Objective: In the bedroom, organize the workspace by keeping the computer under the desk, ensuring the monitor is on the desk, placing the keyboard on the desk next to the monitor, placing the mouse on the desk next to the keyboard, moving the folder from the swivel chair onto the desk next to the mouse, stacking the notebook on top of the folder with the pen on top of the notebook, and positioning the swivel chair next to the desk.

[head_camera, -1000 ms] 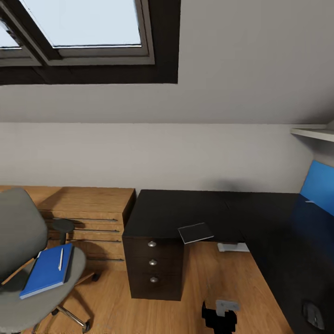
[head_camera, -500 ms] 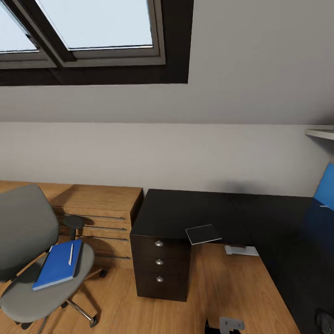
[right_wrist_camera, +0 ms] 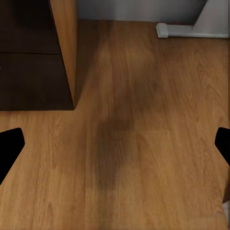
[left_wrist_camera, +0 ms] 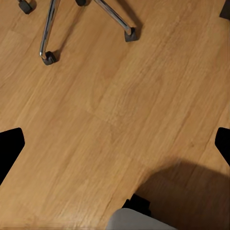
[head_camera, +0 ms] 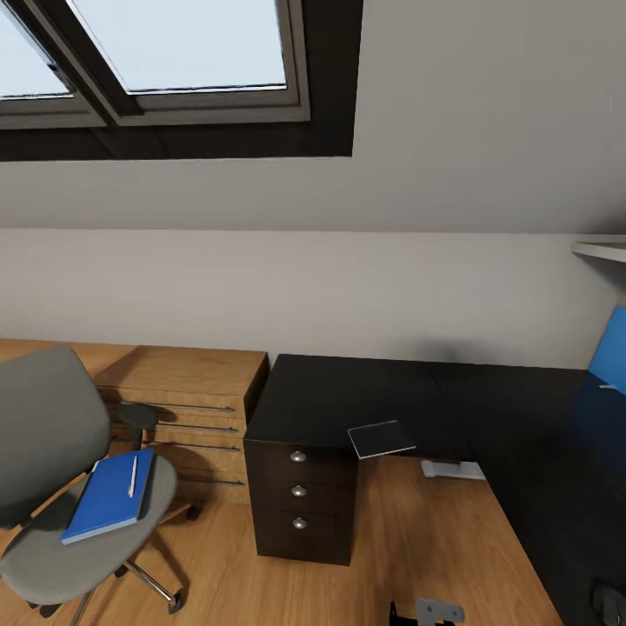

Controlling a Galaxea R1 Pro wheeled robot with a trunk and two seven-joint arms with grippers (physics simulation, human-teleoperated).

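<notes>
Wood floor under both spread, empty fingers; one swivel chair [head_camera: 52, 487] bears one folder [head_camera: 109, 496], one pen [head_camera: 133, 476].

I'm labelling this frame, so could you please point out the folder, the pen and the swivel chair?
folder [head_camera: 100, 511], head view, blue cover.
pen [head_camera: 133, 476], head view, mid-shaft.
swivel chair [head_camera: 39, 417], head view, grey backrest.

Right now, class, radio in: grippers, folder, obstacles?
Both grippers open, empty, over bare floor. Blue folder on swivel chair, pen on top. Black desk ahead; chair base near left arm.
</notes>
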